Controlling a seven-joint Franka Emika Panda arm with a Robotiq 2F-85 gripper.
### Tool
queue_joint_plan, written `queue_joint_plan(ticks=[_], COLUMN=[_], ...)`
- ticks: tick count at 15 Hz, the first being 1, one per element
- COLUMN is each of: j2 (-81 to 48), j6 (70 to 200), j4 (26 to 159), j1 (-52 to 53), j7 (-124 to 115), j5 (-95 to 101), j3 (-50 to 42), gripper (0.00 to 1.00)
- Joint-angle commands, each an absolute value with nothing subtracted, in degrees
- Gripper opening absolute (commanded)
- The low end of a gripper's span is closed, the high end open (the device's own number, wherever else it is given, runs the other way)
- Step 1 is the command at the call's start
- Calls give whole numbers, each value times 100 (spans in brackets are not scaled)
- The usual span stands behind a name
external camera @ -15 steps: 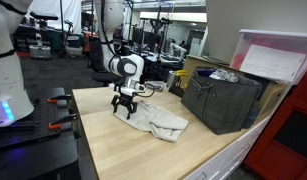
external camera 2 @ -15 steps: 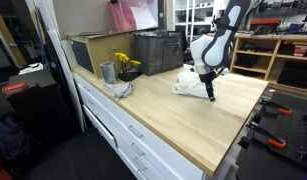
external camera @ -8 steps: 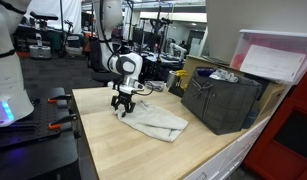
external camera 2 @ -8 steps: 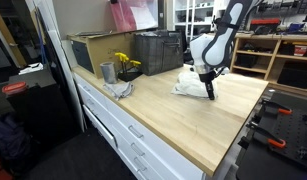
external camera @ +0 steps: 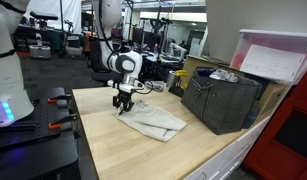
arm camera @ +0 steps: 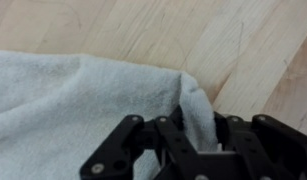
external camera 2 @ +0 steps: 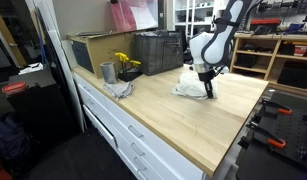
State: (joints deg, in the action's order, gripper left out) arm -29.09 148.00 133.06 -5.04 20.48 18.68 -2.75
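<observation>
1. Towel (arm camera: pixel 73 100) (white, rumpled) has a raised fold pinched between the fingers of the claw (arm camera: pixel 198 128), which is clenched on it.
2. The rest lies spread on the wooden table (external camera: pixel 113 150).
3. A dark crate (external camera: pixel 221 100) stands apart, further along the table.

Even indoor light and soft shadows; the wrist view is blurry, the hand (arm camera: pixel 198 135) dark against the towel (arm camera: pixel 73 100).

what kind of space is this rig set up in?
Most likely a robotics lab or workshop: a wooden workbench with white drawers, open shelving of gear behind it, and what looks like another white robot nearby. The hand grips a towel on the bench.
</observation>
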Motion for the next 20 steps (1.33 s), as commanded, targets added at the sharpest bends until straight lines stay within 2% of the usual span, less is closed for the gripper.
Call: queue_joint_plan(ticks=[1, 4, 7, 20], j2=[-2319, -2060, -1941, -2787], j6=[14496, 13888, 13613, 13333], j4=[13632, 13580, 13374, 11267], j1=[-827, -1125, -1144, -1664], j7=[2482, 3064, 3246, 2317], j5=[1239, 376, -159, -1284], j3=[162, 619, 670, -236], gripper=[3, 3, 3, 3])
